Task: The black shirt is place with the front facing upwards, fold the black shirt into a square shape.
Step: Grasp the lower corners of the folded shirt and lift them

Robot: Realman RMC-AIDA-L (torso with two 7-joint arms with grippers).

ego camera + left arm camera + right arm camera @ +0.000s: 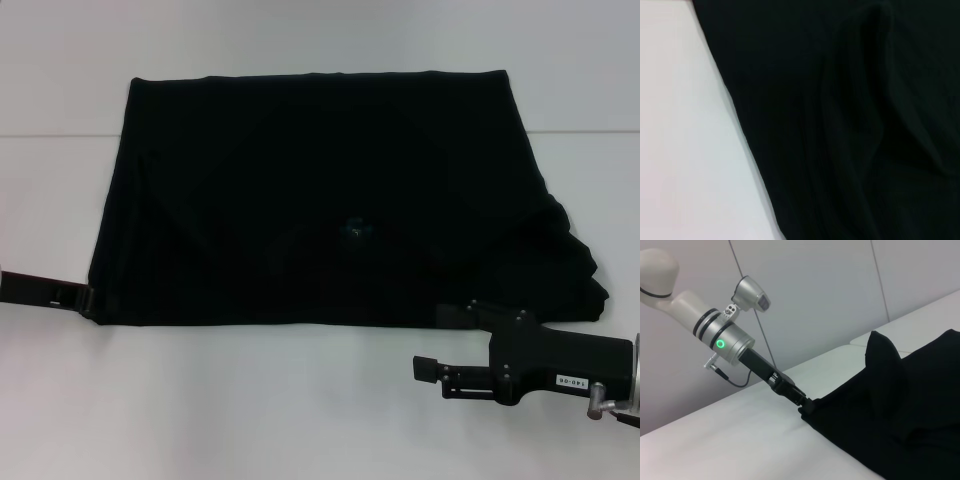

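Black shirt [330,200] spread across a white table [250,410], both sleeves folded in

The left gripper [88,300] is closing on the shirt's near-left corner, fingers still partly open at the cloth; the right gripper [450,340] sits at the shirt's near-right corner, one finger touching the hem, spread wide, holding nothing; a small white tag on its body reads roughly "140-00"

Matt black cloth of the black shirt [330,190], smooth matt white table [250,410], matt black right gripper [455,345] housing
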